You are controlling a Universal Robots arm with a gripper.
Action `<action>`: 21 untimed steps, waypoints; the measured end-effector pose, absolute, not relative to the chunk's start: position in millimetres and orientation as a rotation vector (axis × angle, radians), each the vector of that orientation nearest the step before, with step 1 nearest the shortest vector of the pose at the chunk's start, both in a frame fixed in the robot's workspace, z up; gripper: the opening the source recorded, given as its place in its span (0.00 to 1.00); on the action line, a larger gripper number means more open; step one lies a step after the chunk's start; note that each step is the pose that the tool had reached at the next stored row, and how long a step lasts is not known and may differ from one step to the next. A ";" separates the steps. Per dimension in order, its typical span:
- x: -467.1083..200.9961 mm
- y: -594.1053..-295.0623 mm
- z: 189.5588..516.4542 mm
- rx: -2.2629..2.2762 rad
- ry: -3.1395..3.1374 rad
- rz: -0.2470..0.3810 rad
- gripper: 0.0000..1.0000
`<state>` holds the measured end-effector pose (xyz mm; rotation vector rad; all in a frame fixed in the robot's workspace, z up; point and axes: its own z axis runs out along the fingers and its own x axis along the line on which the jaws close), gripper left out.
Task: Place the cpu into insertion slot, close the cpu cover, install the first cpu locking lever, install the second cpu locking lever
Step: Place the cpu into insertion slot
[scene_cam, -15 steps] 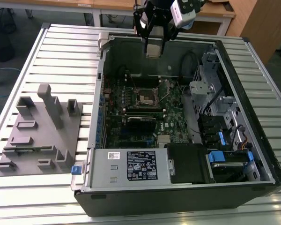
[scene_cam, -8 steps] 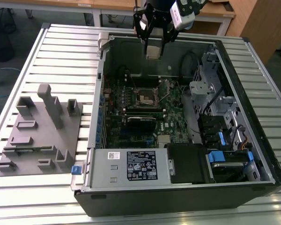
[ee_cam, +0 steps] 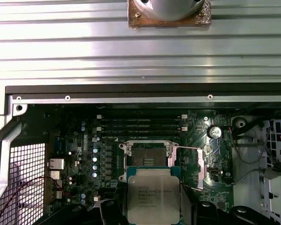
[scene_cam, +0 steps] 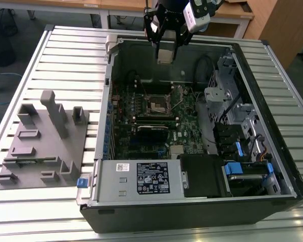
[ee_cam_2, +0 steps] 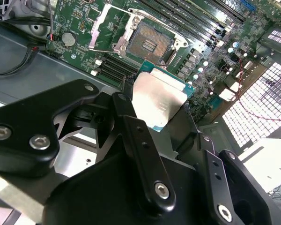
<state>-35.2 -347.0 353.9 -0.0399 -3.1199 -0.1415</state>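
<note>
Silver-grey cpu [ee_cam: 153,194] pinched flat in gripper [scene_cam: 165,48], jaws closed on its edges; open insertion slot [ee_cam: 149,157] lies below, slightly ahead, well apart.

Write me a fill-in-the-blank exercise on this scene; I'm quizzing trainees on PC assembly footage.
1. The cpu is held in the arm's ____.
2. The insertion slot on the motherboard has ____ chip seated in it.
3. The grey fixture tray lies outside the computer case, at the exterior view's ____.
Missing words: gripper; no; left.
</note>
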 end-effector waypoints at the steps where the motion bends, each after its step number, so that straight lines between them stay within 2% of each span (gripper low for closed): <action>1: -35.2 -347.0 353.9 -0.040 -3.120 -0.142 0.54; 21: -35.2 -347.0 344.2 -0.040 -3.120 -0.142 0.54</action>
